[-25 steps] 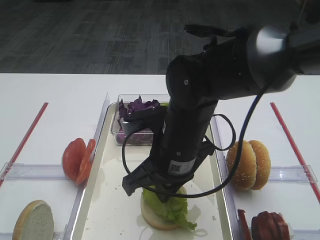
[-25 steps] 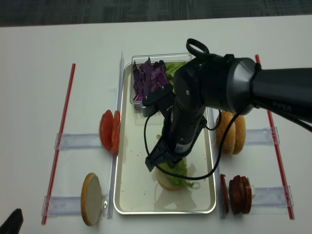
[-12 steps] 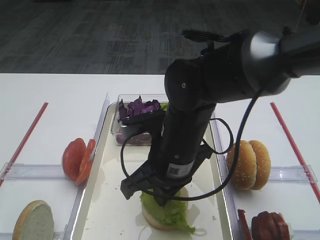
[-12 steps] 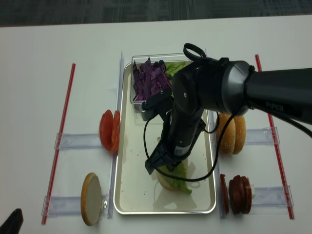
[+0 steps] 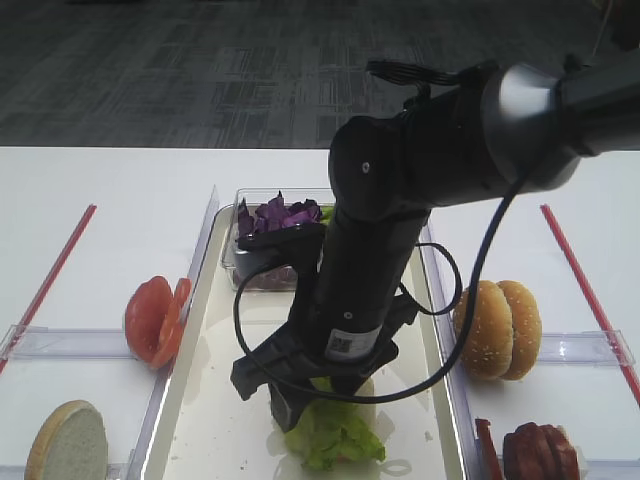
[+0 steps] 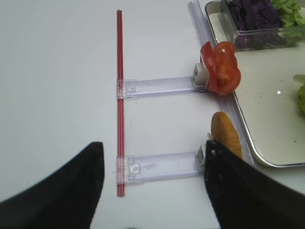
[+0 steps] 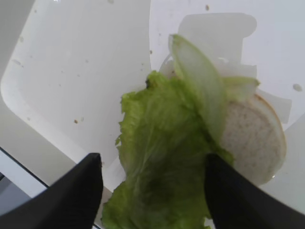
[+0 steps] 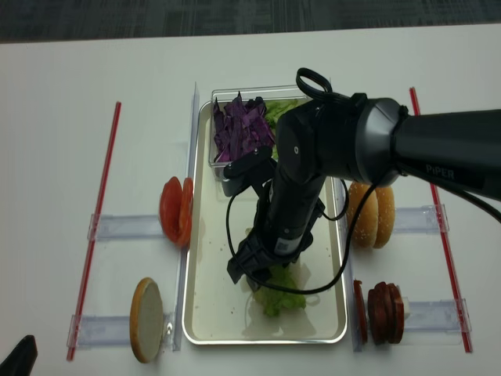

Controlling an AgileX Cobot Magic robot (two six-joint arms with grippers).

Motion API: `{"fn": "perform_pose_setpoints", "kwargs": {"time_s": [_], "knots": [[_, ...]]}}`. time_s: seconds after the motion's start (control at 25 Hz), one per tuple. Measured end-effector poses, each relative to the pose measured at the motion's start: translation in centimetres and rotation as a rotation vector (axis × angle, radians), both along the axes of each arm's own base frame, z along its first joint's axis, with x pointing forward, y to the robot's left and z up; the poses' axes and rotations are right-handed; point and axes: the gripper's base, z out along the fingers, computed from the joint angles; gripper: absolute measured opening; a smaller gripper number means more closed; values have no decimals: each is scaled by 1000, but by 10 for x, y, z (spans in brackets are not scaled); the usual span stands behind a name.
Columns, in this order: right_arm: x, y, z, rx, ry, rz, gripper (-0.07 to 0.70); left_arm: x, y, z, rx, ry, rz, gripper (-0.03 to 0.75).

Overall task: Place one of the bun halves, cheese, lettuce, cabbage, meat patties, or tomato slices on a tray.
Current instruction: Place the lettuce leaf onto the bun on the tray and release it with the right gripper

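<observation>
A crinkly green lettuce (image 7: 164, 157) leaf lies over the pale cut face of a bun half (image 7: 255, 138) on the cream tray (image 8: 215, 309). My right gripper (image 7: 152, 164) hovers right above it, open, with its black fingers (image 7: 71, 195) on either side of the leaf. From above, the right gripper (image 8: 254, 270) covers part of the lettuce (image 8: 280, 298). My left gripper (image 6: 152, 157) is open and empty over the bare table left of the tray, near a bun half (image 6: 226, 138) and the tomato slices (image 6: 221, 71). Purple cabbage (image 8: 239, 125) fills a clear tub.
More lettuce (image 8: 282, 108) shares the tub at the tray's far end. Two bun halves (image 8: 372, 213) and the meat patties (image 8: 381, 301) stand in clear rails on the right. Tomato slices (image 8: 176, 211) and a bun half (image 8: 146, 308) stand on the left. Red straws (image 8: 98, 227) border both sides.
My right gripper has opened and let go of the lettuce, which now rests on the bun half. The arm has shifted slightly toward the tray's near end.
</observation>
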Motion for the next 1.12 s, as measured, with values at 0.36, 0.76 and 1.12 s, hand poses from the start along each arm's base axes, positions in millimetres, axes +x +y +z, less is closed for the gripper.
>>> {"fn": "perform_pose_setpoints", "kwargs": {"time_s": [0.36,0.76,1.12], "knots": [[0,-1,0,-10,-3,-1,498,0,0,0,0,0,0,433],[4,-6,3,-92,-29,10,499,0,0,0,0,0,0,433],[22,5,38,-92,-88,32,499,0,0,0,0,0,0,433]]}}
